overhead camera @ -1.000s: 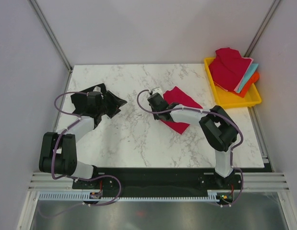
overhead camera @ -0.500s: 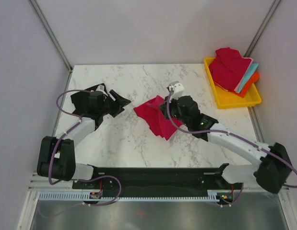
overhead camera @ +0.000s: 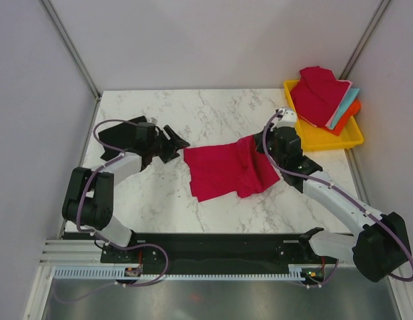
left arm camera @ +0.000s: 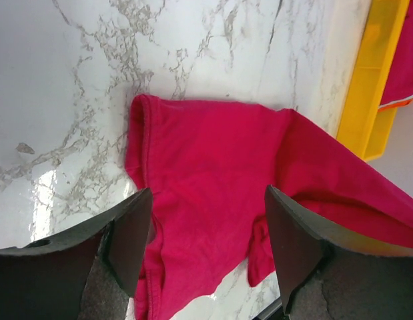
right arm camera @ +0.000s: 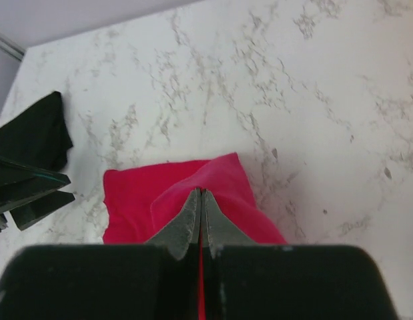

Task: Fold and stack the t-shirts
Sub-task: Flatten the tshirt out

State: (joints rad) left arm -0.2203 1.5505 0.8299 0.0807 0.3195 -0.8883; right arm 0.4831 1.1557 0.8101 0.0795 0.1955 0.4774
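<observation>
- Near the left edge of the bench [overhead camera: 166, 193], a black t-shirt [right arm camera: 33, 137] lies folded. Just beyond it the left fingers [left arm camera: 126, 240] stand wide apart, holding nothing, pointed at the left side of the crimson t-shirt [overhead camera: 223, 170].
- Mid-bench, the crimson t-shirt lies partly spread, its right side lifted.
- The right fingers [right arm camera: 186, 227] are clamped on that lifted edge. The pinch looks thin, so a hard pull could slip it free or drag the cloth into fresh wrinkles.
- At the far right corner, piled t-shirts [overhead camera: 319, 93] fill a yellow tray [overhead camera: 323, 141].
</observation>
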